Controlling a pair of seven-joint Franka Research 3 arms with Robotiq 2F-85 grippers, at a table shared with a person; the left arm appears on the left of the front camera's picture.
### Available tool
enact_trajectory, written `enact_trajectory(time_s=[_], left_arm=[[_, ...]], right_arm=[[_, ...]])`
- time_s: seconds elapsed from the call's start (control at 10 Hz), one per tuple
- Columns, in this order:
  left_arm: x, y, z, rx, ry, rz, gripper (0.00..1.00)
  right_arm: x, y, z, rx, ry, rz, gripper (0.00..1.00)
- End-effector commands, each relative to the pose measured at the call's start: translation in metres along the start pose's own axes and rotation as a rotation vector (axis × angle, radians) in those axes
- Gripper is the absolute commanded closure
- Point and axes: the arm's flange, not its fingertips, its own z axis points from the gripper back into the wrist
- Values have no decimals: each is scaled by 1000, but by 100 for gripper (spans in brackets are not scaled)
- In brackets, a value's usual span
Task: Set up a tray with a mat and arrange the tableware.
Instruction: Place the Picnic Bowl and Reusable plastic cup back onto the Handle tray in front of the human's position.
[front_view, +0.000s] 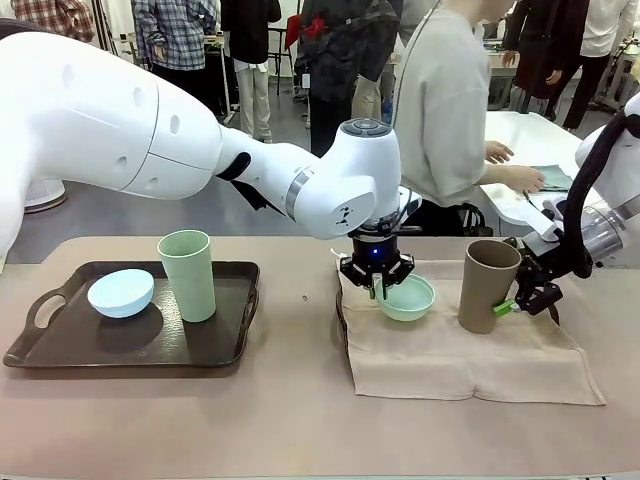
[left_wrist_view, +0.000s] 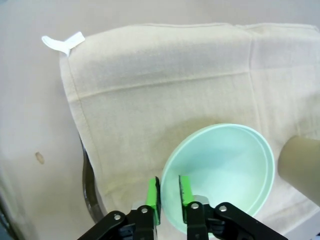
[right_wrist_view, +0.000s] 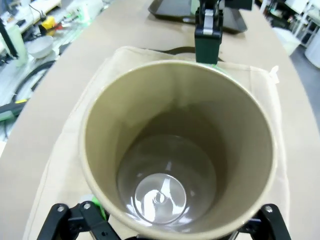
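Here, on the beige desk (front_view: 300, 430), we saw a dark brown rectangular tray with handles (front_view: 30, 352) at the robot's left. It carried a small pale blue round bowl (front_view: 120, 292) sitting upright and, just beside it, a tall pale green handleless cup (front_view: 188, 275) standing upright. To the right of the tray, apart from it, a beige cloth mat (front_view: 450, 365) (left_wrist_view: 150, 85) (right_wrist_view: 62, 145) lay spread on the desk. The left gripper (front_view: 378, 287) (left_wrist_view: 169, 192) reached down over the mat's near-left part, and its jaws were drawn nearly together, pinching the rim of a small mint-green round bowl (front_view: 408, 298) (left_wrist_view: 227, 167). The bowl sat over the mat and was level. Just to its right a tall brown-tan handleless cup (front_view: 487, 285) (left_wrist_view: 300, 165) (right_wrist_view: 175, 150) leaned a little off upright, its open mouth up. The right gripper (front_view: 522, 304) came in from the side, and its jaws were wide open at the cup's lower wall, one green pad (front_view: 503, 307) pressed against it. We could not tell whether the cup's base touched the mat or hung just above it. Bowl and cup were near each other but apart.
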Motion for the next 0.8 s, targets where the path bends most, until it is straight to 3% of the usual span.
enact_trajectory(time_s=[0.0, 0.1, 0.2, 0.3, 0.4, 0.5, 0.6, 0.7], left_arm=[[-1, 2, 10, -1, 42, -8, 73], [-1, 4, 13, -2, 53, -15, 0], [-2, 5, 19, -15, 52, -20, 53], [-5, 7, 29, -27, 44, -30, 0], [-9, 8, 39, -47, 36, -43, 33], [-13, 11, 52, -65, 19, -57, 0], [-18, 13, 63, -67, -3, -72, 14], [-21, 16, 74, -69, -20, -86, 0]], right_arm=[[9, 0, 12, -37, 22, -53, 0], [19, 3, 22, -60, 48, -48, 0], [27, 8, 33, -72, 66, -39, 0], [33, 11, 44, -76, 80, -37, 0], [34, 14, 55, -78, 101, -53, 0], [34, 14, 63, -76, 128, -87, 0], [36, 17, 70, -72, 157, -126, 0], [42, 17, 76, -63, 190, -181, 0]])
